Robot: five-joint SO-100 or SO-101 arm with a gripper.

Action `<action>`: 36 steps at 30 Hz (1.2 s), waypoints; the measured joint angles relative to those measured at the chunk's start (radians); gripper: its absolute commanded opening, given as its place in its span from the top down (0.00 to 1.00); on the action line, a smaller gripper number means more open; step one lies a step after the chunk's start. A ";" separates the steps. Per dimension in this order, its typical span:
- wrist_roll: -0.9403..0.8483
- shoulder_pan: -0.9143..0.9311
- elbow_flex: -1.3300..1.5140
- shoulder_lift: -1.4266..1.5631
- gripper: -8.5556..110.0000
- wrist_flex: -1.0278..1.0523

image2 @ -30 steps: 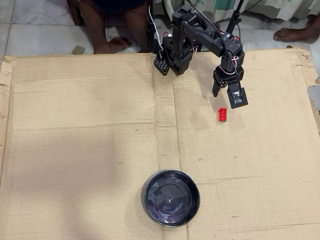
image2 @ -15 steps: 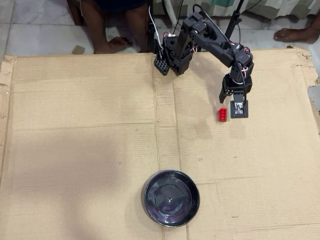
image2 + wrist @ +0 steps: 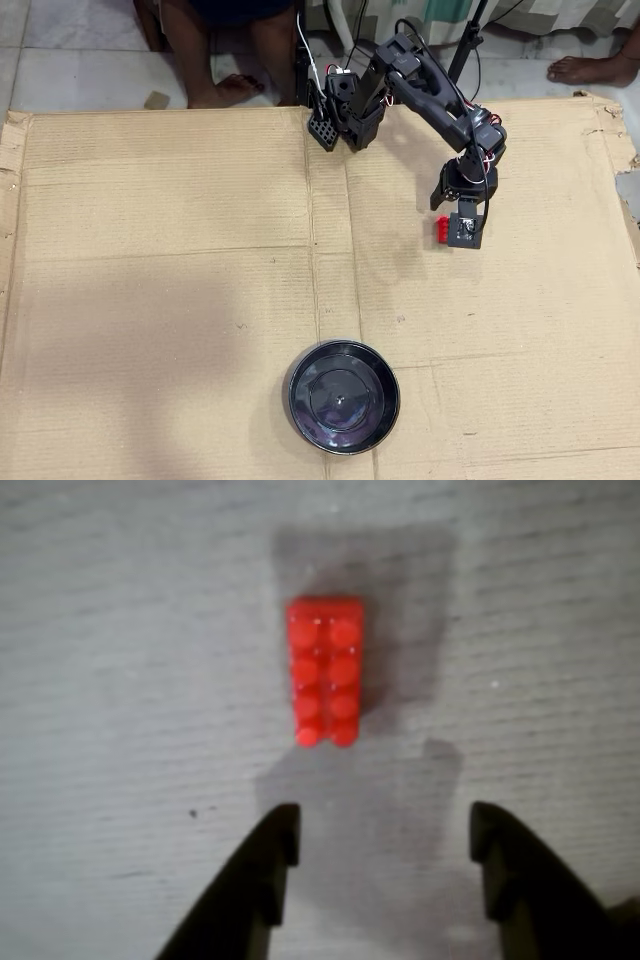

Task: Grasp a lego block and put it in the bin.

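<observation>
Cardboard sheet [image 3: 160,300] covered tiled floor. Overhead view, left to right: bin [image 3: 343,396] sat low near centre fold, empty; arm [image 3: 430,95] reached from top centre out to right; lego block [image 3: 441,231] lay on cardboard, partly hidden under tool [image 3: 455,222]. Bin and block well apart. Wrist view: tool [image 3: 383,825] spread open, gripping nothing; fingers [image 3: 270,865] short of block [image 3: 327,670], not touching it.

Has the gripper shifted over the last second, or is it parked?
Yes. In the overhead view the gripper has swung down-frame, away from the arm's base, and now sits over the lego block, which stayed put on the cardboard.
</observation>
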 measured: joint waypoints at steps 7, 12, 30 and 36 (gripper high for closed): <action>0.000 -0.003 -0.009 -0.046 0.76 0.000; 0.000 -0.008 -0.038 -0.081 0.76 0.000; 0.003 -0.023 -0.156 -0.235 0.76 -0.002; 0.003 -0.023 -0.186 -0.259 0.76 -0.002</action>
